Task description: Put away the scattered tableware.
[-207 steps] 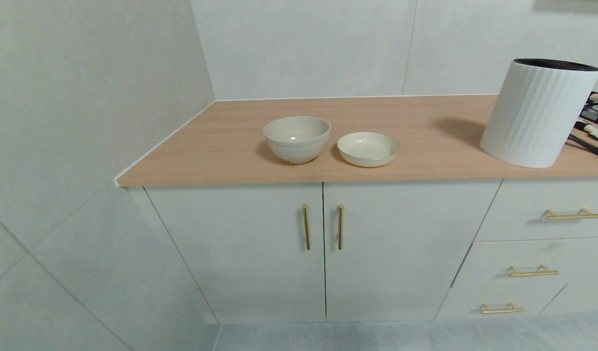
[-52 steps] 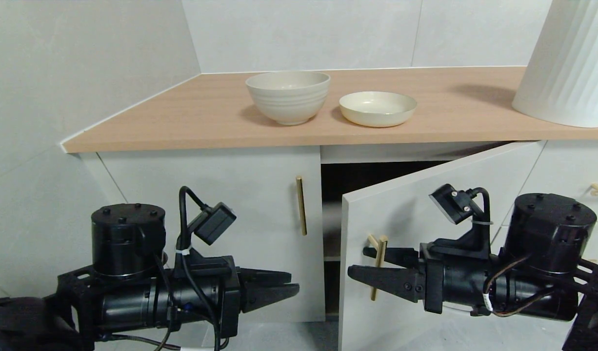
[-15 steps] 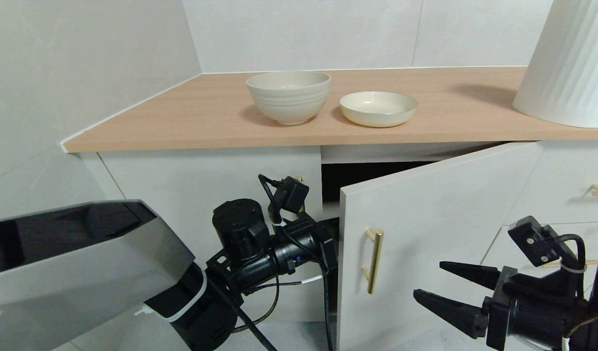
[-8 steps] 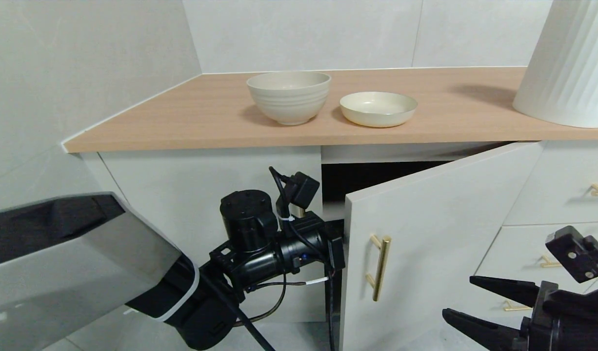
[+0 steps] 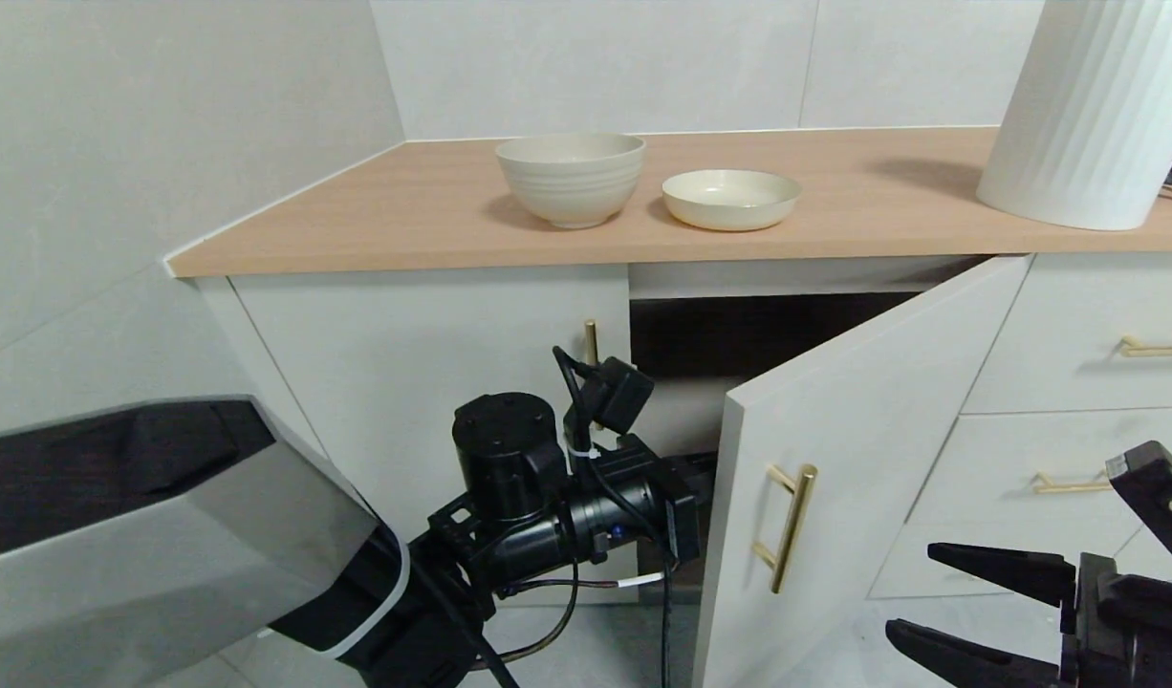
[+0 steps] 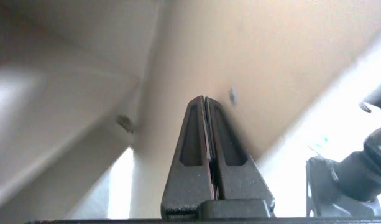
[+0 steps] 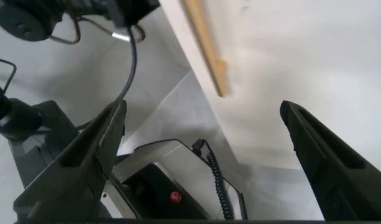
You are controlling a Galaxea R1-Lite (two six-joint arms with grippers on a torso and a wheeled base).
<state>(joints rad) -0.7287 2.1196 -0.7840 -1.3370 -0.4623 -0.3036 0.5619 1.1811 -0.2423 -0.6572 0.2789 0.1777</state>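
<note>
Tableware lies farthest from us, so we begin close in. At 5 o'clock our right gripper hangs low with its fingers spread wide, holding nothing, with the drawers behind it. Coming in from 7 o'clock, our left gripper points toward 2 with its fingers pressed together and nothing between them. Its tip is tucked behind the free edge of the right cabinet door, close to a pale panel; we cannot tell whether it touches. That door stands ajar, its brass handle facing us, and it juts out between us and the dark cabinet interior. The left door is shut. Above, on the wooden counter, the ribbed bowl stands at 12 o'clock. The shallow dish sits just beside it at its 3 o'clock, not touching. A white ribbed container stands well apart at 2 o'clock.
</note>
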